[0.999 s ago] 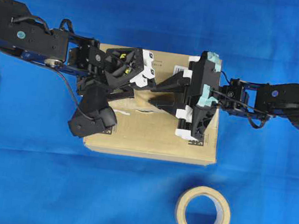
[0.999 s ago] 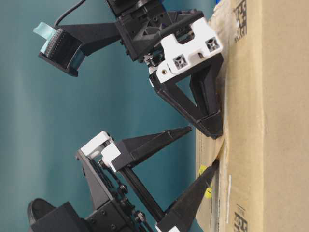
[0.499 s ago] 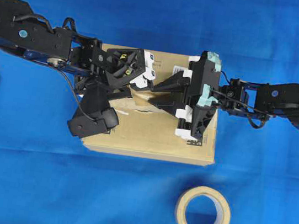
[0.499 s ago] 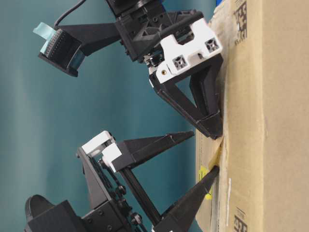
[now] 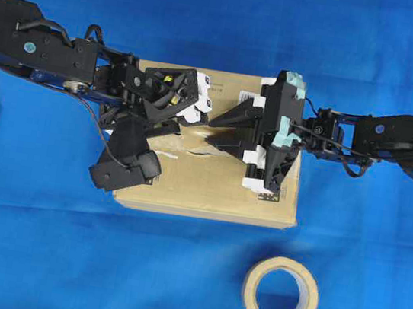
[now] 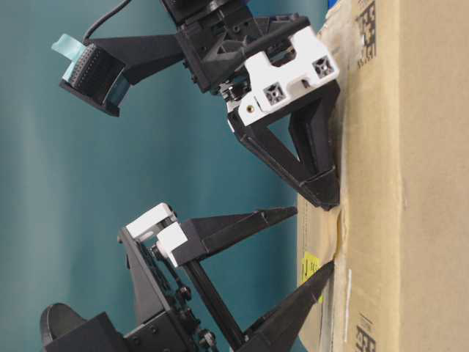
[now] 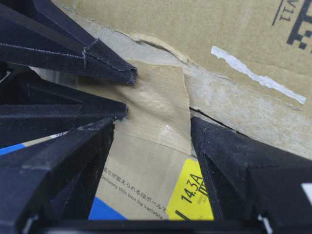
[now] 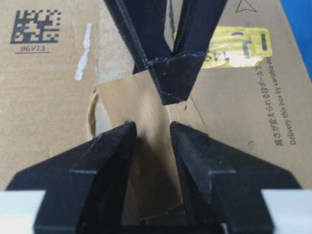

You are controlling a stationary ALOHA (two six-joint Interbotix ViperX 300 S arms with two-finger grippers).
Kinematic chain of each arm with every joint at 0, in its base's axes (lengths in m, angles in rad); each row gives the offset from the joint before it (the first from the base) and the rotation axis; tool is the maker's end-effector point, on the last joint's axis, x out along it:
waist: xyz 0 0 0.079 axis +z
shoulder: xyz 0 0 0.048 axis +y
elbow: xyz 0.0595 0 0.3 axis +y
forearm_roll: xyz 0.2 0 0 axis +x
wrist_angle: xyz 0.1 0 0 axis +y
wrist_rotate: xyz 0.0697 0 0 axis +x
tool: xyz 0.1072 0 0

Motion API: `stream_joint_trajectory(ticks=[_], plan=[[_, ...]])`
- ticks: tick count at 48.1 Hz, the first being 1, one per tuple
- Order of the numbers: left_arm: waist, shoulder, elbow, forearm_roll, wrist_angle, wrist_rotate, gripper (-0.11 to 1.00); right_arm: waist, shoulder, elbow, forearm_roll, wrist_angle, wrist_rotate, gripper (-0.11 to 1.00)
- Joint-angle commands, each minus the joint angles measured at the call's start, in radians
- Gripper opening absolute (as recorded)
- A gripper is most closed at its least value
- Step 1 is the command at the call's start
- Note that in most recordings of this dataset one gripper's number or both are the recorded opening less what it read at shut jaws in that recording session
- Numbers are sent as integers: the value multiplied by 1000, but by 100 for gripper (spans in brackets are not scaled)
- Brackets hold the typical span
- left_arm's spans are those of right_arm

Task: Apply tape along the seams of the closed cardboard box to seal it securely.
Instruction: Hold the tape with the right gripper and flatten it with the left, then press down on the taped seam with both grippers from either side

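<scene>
Blue cloth-covered surface [image 5: 225, 19] throughout, with cardboard box [image 5: 208, 197] lying at mid-frame and tape roll [image 5: 280, 295] toward lower right. Short tan tape [image 8: 146, 146] stuck across the seams [image 7: 214, 119] near box centre, beside yellow sticker [image 7: 192, 187]. Left hand [image 5: 189, 121] spread wide, one fingertip touching the strip. Right hand [image 5: 212, 127] likewise apart, fingers resting on the tape, clamping nothing.
</scene>
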Motion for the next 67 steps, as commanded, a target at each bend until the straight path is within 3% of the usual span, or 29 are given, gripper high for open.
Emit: stream_joint_trajectory(ticks=[1,9,24,39,57,67], plan=[[0,-26,-5,3,5,-8,65,-2,-8,-5,2,0,2,46],[0,-72,18,-8,-49,-15,65,-2,-8,-6,3,0,2,46],[0,-170,118,-37,-255,-44,65,-2,-9,-3,2,6,2,46],[-5,-212,172,-37,-373,-253,65,2,-67,40,3,32,3,47],[-26,-216,184,-38,-380,-453,65,6,-250,130,2,32,-2,50],[-41,-216,184,-40,-462,-663,63,25,-345,117,-40,14,-20,49]])
